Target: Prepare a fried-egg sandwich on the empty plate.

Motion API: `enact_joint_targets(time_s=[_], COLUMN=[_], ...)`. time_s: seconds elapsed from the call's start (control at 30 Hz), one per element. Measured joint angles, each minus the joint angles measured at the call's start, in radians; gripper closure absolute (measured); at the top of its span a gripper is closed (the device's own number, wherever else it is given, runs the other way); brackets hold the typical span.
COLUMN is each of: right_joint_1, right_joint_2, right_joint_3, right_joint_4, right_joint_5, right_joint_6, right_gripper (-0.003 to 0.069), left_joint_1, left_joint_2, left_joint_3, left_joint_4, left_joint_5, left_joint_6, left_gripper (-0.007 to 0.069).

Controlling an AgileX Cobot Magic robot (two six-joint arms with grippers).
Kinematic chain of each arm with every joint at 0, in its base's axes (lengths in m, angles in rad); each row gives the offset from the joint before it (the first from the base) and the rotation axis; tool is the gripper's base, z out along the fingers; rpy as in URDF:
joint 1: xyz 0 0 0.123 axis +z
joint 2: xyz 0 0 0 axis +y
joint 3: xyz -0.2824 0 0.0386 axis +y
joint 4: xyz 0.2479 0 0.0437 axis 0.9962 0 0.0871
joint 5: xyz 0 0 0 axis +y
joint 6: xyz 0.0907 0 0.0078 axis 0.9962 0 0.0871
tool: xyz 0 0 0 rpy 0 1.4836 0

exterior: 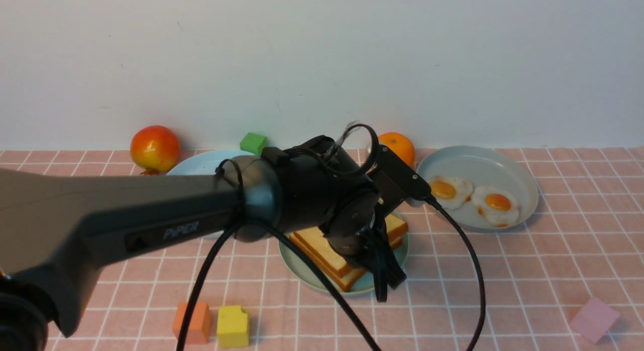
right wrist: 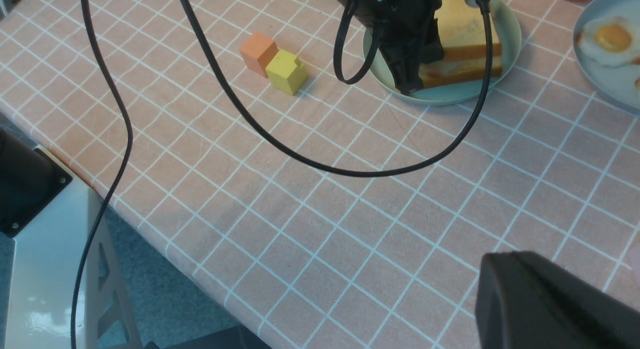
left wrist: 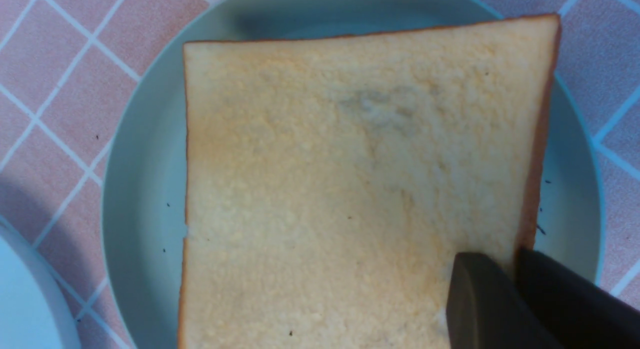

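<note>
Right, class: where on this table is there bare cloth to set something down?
Free: the cloth between the toast plate, the egg plate and the pink block; also the near strip right of the yellow block. Crowded: the back row, from red fruit to orange.

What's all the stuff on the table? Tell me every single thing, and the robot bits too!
toast slices: two, golden-tan, stacked on the teal plate
teal plate: one, teal, table middle
fried eggs: two, white with orange yolks, on the grey-blue plate
grey-blue plate: one, grey-blue, far right of middle
sky-blue plate: one, pale blue, behind the left arm
red-orange fruit: one, far left by the wall
orange: one, by the wall
green block: one, by the wall
orange block, yellow block: side by side, near left
pink block: one, near right
left gripper: black, at the top toast's edge
right gripper: black, shut, over bare cloth
</note>
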State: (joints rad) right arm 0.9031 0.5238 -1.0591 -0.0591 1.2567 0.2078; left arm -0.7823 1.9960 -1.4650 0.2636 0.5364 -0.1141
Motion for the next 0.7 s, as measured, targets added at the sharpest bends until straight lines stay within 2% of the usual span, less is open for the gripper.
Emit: enact_joint_targets(time_s=[0.1, 0.2, 0.3, 0.4, 0.47, 0.57, 0.63, 0.7], right_joint_1=[0.000, 0.000, 0.000, 0.000, 0.000, 0.000, 0.000, 0.000], right_joint_2=[0.000, 0.000, 0.000, 0.000, 0.000, 0.000, 0.000, 0.000], right_joint_3=[0.000, 0.000, 0.000, 0.000, 0.000, 0.000, 0.000, 0.000], right_joint_4=[0.000, 0.000, 0.000, 0.000, 0.000, 0.000, 0.000, 0.000], right_joint_5=[0.000, 0.000, 0.000, 0.000, 0.000, 0.000, 0.000, 0.000], right_joint_6=[0.000, 0.000, 0.000, 0.000, 0.000, 0.000, 0.000, 0.000], right_gripper=[0.0629, 0.0629, 0.0627, 0.0626, 0.0626, 0.0626, 0.0626, 0.0626], left_joint_1=[0.000, 0.000, 0.000, 0.000, 0.000, 0.000, 0.000, 0.000], left_joint_2=[0.000, 0.000, 0.000, -0.009, -0.045, -0.157, -0.220, -0.378], left_joint_3=[0.000, 0.000, 0.000, 0.000, 0.000, 0.001, 0.001, 0.019], left_joint_4=[-0.007, -0.007, -0.008, -0.010, -0.014, -0.032, -0.054, -0.097], left_joint_5=[0.000, 0.000, 0.001, 0.005, 0.014, 0.023, 0.028, 0.039], left_joint_6=[-0.010, -0.037, -0.060, -0.082, -0.115, -0.162, -0.176, -0.186], left_gripper=[0.0397, 0.0327, 0.0281, 0.0272, 0.0285, 0.0370, 0.0435, 0.0559])
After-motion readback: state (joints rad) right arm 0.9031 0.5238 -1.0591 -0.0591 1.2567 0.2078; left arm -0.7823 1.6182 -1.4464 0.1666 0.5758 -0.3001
